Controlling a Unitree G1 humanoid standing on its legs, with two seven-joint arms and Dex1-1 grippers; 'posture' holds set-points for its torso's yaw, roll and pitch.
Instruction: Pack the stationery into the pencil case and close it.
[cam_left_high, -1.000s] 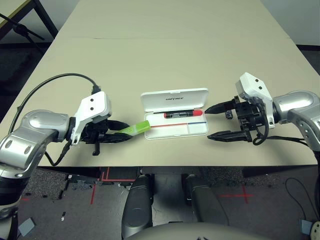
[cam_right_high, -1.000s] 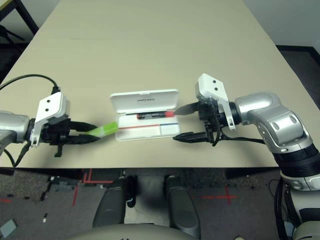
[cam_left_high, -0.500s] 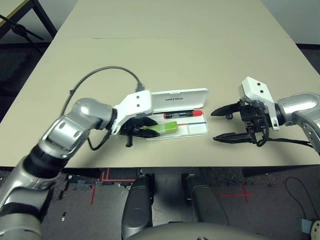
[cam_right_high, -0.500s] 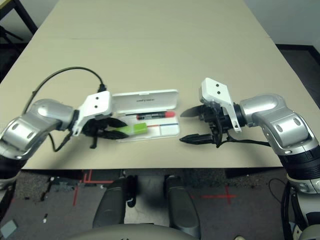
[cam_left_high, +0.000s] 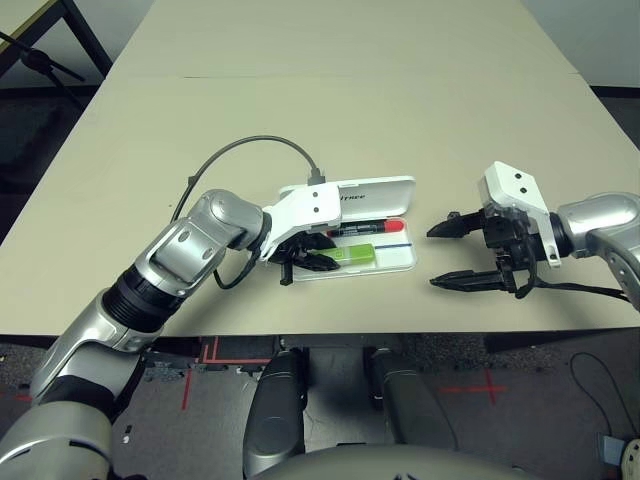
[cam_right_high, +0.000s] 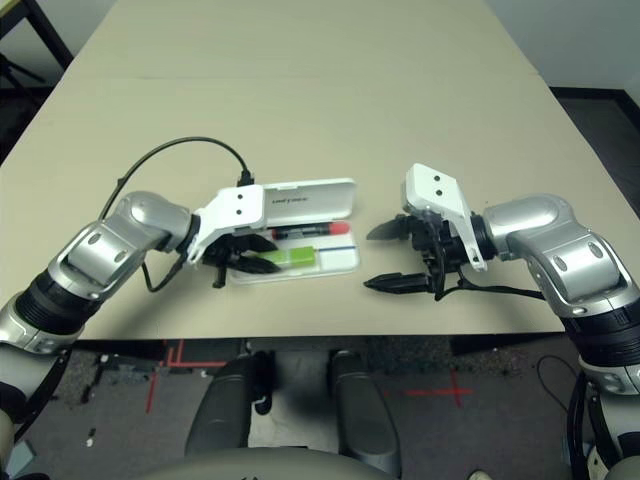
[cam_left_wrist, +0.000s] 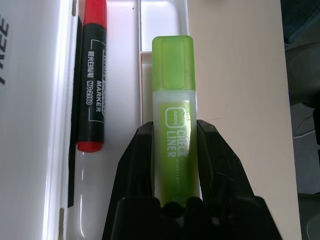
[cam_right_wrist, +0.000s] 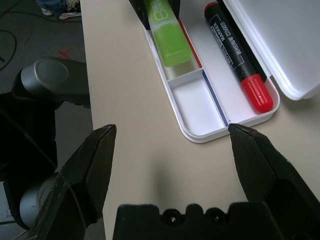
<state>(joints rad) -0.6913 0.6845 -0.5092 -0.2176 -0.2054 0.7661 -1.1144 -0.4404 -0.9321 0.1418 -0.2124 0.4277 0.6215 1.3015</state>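
My left pincer (cam_left_wrist: 175, 150) is clamped on the green marker (cam_left_wrist: 174, 95). It has a lime-green cap and a green body with white words on it. I hold it over the front slot of the case (cam_left_high: 400, 262). The case is flat and white, and lies open on the surface (cam_left_high: 330, 110) with its lid (cam_left_high: 375, 194) laid back. A black pen (cam_left_wrist: 91, 95) with red ends lies in the back slot. My right pincer (cam_left_high: 458, 255) is wide apart, just beside the case.
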